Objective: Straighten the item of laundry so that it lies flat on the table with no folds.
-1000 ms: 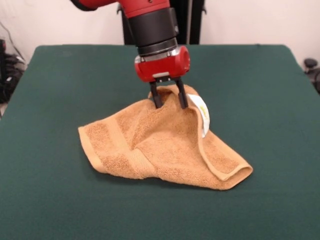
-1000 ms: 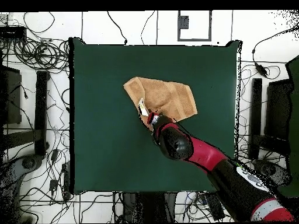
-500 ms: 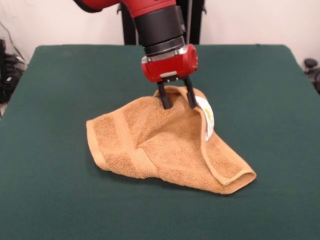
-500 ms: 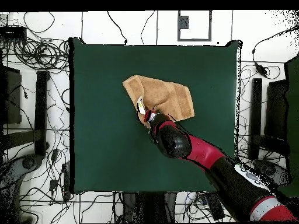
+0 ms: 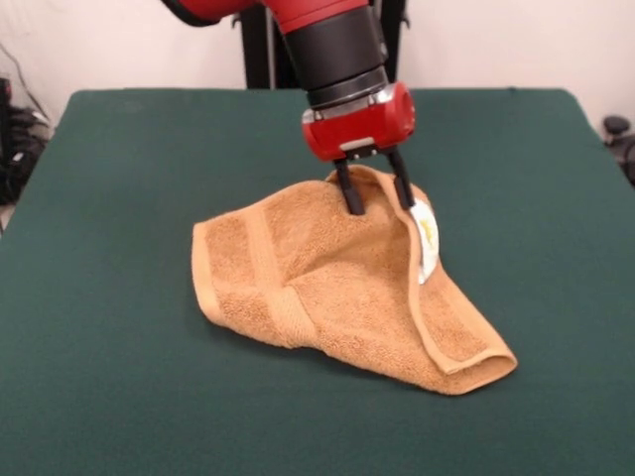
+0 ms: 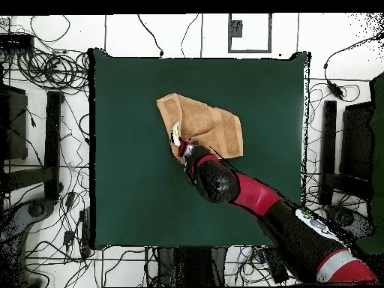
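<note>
Gripper (image 5: 376, 194) jaws are pinching a raised fold of the orange-tan towel (image 5: 337, 288), lying crumpled mid-surface (image 5: 109, 198), white label (image 5: 428, 238) hanging beside. Overhead, the towel (image 6: 206, 127) is sitting centrally, arm (image 6: 255, 202) overlapping its edge.

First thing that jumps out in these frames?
The red gripper near the table's middle, its black fingers pinching a raised peak of the orange-tan towel. The towel drapes down from that peak, still folded, with its white care label hanging just beside the fingers.
</note>
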Robot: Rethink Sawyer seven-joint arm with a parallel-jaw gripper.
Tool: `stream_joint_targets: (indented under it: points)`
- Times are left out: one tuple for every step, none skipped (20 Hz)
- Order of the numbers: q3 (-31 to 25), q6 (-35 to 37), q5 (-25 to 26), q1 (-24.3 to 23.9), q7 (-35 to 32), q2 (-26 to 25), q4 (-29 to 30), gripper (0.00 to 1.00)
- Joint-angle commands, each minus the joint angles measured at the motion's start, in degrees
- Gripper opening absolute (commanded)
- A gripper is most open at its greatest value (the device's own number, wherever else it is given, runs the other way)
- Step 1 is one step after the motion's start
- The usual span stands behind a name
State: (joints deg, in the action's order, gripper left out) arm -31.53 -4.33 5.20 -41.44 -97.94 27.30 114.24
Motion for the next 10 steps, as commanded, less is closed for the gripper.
stream_joint_targets:
  points:
    - [-5.6,1.4,-4.5,3.1,-14.6,-2.0,2.9,1.00]
    - [-5.7,1.5,-4.6,3.0,-14.5,-2.0,2.9,1.00]
    - [-5.7,1.6,-4.7,3.0,-14.5,-2.0,2.9,1.00]
    - [-5.7,1.6,-4.8,3.1,-14.4,-2.0,3.0,1.00]
    - [-5.7,1.6,-4.9,3.1,-14.4,-2.0,3.0,1.00]
    - [-5.7,1.7,-4.9,3.0,-14.3,-2.0,3.0,1.00]
    - [-5.7,1.7,-5.0,3.0,-14.2,-2.1,3.0,1.00]
    - [-5.8,1.8,-4.9,2.9,-14.1,-2.3,2.9,1.00]
    - [-5.8,1.8,-5.0,2.9,-14.0,-2.3,2.9,1.00]
    - [-5.9,2.0,-4.9,2.9,-13.9,-2.3,2.9,1.00]
